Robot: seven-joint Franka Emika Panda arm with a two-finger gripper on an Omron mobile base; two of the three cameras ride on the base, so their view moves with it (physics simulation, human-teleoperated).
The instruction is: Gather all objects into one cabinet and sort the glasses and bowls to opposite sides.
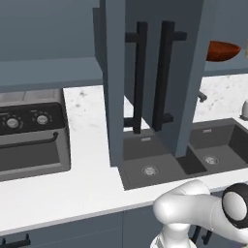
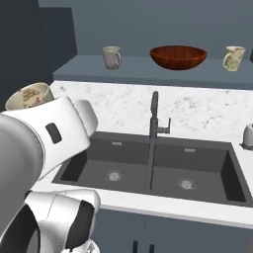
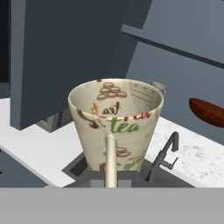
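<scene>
Gripper fingers sit hidden under the cup in my hand view, so I cannot tell how the jaws stand, though the cream mug printed with brown and green tea lettering rises upright right above them in the centre of the frame with its handle facing me, and I judge I am carrying it. Its rim also peeks out at the left edge of the right base view, behind my white forearm. Ahead lies the slate-blue wall cabinet, its tall doors swung open with long black bar handles at centre top of the left base view. On its floor, across the top of the right base view, stand a small beige mug, the wide glossy red-brown bowl and a speckled cream mug, each well apart. To do this step well, I would keep the cup level, clear the open door edge, and set it on the mugs' side, away from the bowl. Below spreads a plain white counter with a dark double sink and dark tap; a black oven sits at left.
</scene>
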